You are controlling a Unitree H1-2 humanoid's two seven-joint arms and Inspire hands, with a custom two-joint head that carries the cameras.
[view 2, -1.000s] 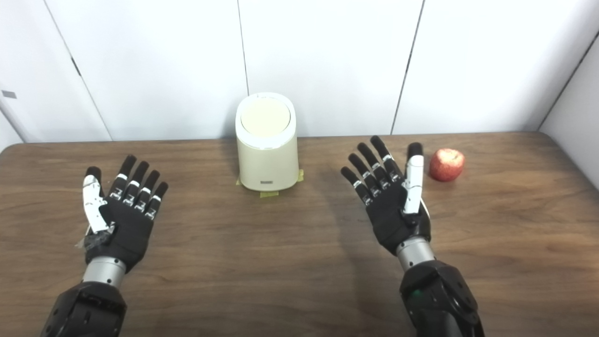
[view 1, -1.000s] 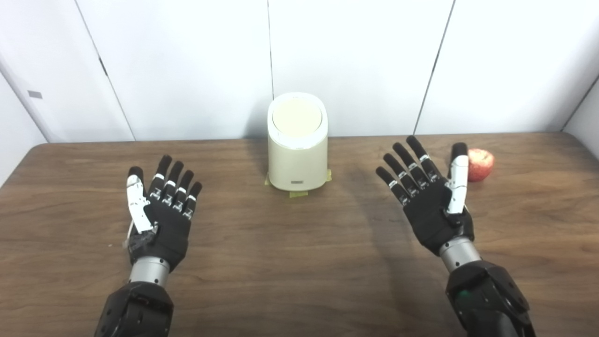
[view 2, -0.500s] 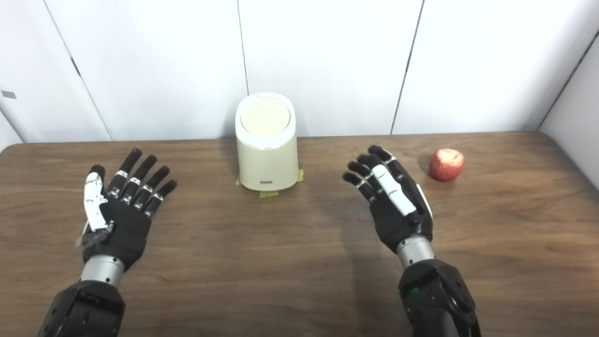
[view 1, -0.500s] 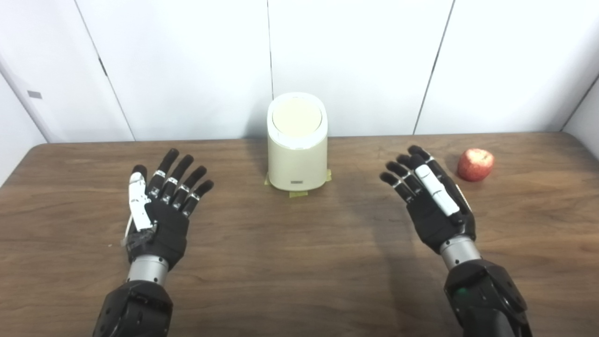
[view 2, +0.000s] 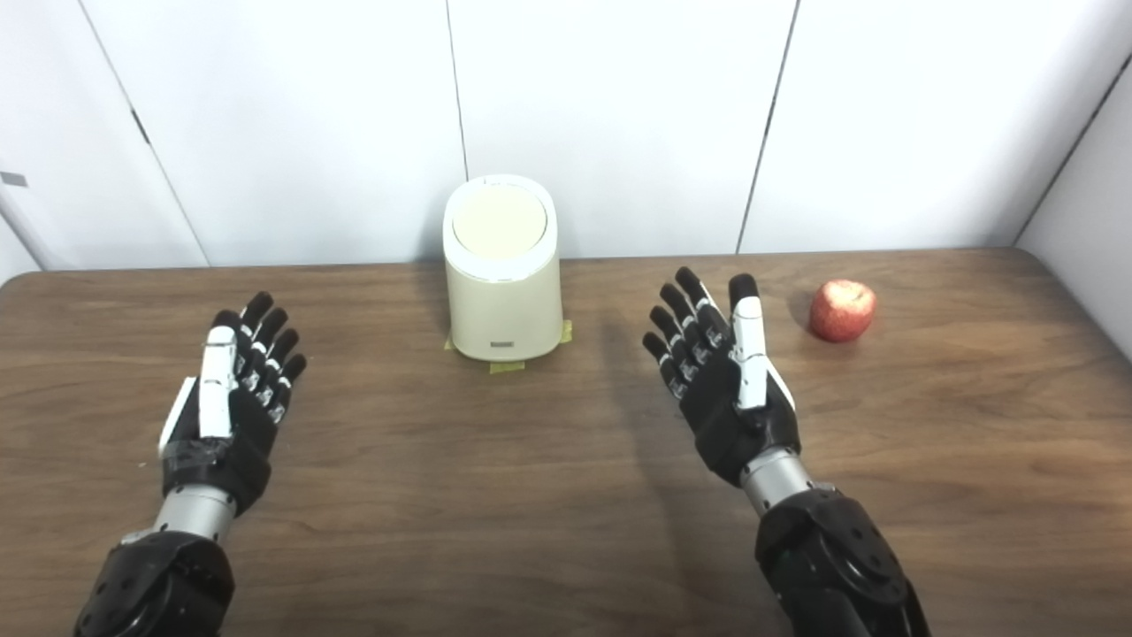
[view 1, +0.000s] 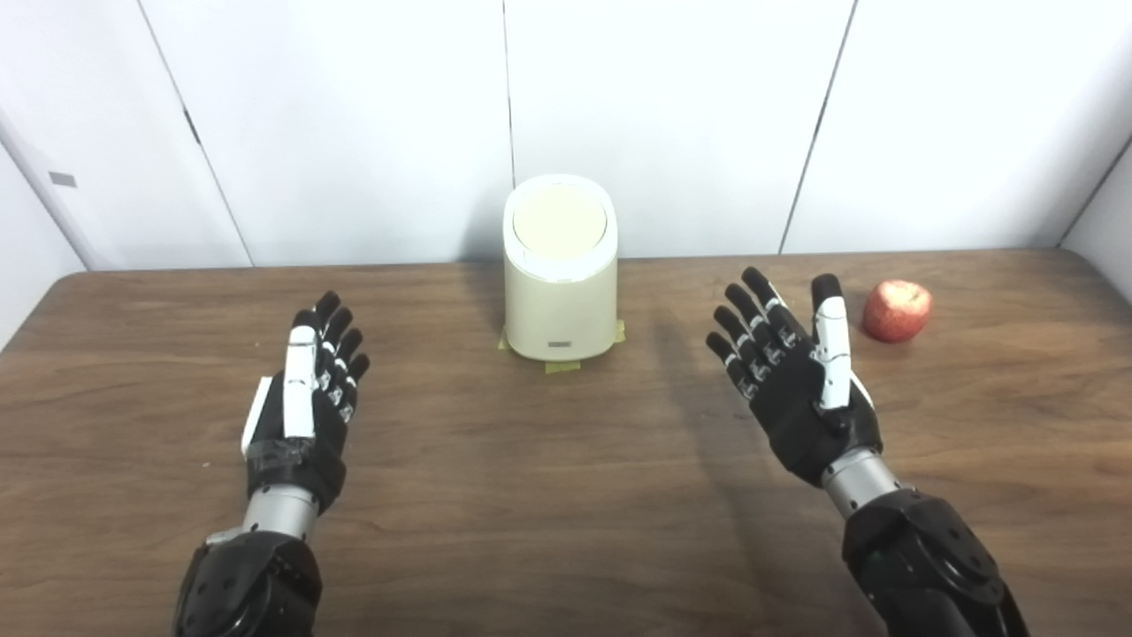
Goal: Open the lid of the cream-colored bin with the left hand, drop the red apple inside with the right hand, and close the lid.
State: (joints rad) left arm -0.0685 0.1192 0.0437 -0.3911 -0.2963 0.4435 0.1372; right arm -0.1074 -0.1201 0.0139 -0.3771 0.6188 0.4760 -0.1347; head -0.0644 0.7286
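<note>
The cream-colored bin [view 1: 560, 281] stands upright at the back middle of the table with its round lid [view 1: 560, 217] shut. A red apple [view 1: 897, 310] lies on the table at the far right. My left hand [view 1: 309, 402] hovers over the table, left of the bin and nearer to me, open, palm up and holding nothing. My right hand [view 1: 800, 380] is open too, palm up with its fingers spread, between the bin and the apple, a short way left of the apple and apart from it.
The brown wooden table [view 1: 548, 495] runs the full width of the view. White wall panels [view 1: 672, 115] rise right behind the bin. Small tape pieces [view 1: 562, 364] stick out under the bin's base.
My left hand has rolled toward its edge and its fingers have drawn together. My right hand's thumb has swung back off the palm and the fingers have straightened. Bin and apple have not moved.
</note>
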